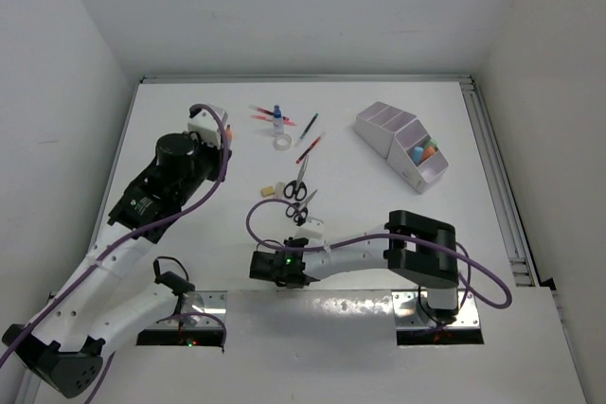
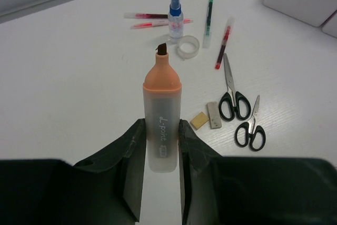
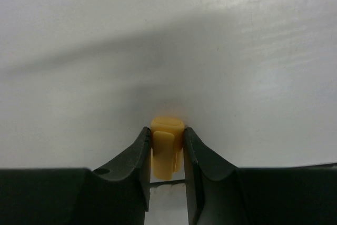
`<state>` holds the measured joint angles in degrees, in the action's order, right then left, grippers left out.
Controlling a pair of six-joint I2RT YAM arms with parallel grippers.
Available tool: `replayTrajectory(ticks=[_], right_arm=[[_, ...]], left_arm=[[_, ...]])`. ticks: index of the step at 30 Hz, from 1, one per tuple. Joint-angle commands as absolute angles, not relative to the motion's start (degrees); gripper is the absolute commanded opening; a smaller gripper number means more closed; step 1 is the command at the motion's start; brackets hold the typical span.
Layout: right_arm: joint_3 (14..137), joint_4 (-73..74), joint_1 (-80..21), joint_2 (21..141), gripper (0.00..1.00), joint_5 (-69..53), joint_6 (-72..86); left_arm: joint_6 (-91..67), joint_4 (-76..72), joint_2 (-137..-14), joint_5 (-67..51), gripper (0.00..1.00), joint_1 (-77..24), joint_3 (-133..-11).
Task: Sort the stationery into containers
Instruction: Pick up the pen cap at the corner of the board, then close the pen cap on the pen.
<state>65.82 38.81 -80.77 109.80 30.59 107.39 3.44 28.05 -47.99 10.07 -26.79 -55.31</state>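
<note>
My left gripper is shut on a pastel orange highlighter with its dark tip bare, held above the table's left part. My right gripper is shut on a small yellow-orange cap, low over the near table. On the table lie two black-handled scissors, beige erasers, a white tape ring, a blue-capped bottle and thin pens. The white organiser holds highlighters.
White walls close in the table at the left, back and right. A metal rail runs along the right edge. The right arm stretches leftward across the near table. The smaller scissors lie just beyond the right arm's wrist.
</note>
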Motion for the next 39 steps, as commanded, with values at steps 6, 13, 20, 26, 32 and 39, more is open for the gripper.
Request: replayTrajectory(ticks=[6, 13, 20, 26, 32, 39], right_arm=[[58.3, 19.6, -75.9, 93.6, 0.0, 38.6, 70.4], [51.8, 3.7, -63.2, 72.0, 0.0, 23.6, 35.6], [67.5, 5.1, -50.9, 67.9, 0.0, 6.9, 17.9], [79.6, 0.4, -41.4, 70.2, 0.0, -13.5, 13.1], [74.3, -15.6, -39.3, 68.9, 0.0, -22.8, 14.2], [70.0, -26.2, -37.5, 69.4, 0.0, -21.4, 19.3]], left_arm=[[1.5, 27.2, -50.0, -1.7, 0.0, -24.7, -58.7], [1.4, 16.3, -44.1, -21.1, 0.0, -24.5, -55.9], [-1.4, 6.6, -50.1, -31.7, 0.0, -25.0, -59.0], [-0.3, -8.2, -57.9, -43.3, 0.0, -24.1, -59.4], [-10.3, -26.8, -64.6, -53.9, 0.0, -22.0, -56.9], [-21.8, -46.3, -68.9, -52.2, 0.0, -24.4, -52.6]])
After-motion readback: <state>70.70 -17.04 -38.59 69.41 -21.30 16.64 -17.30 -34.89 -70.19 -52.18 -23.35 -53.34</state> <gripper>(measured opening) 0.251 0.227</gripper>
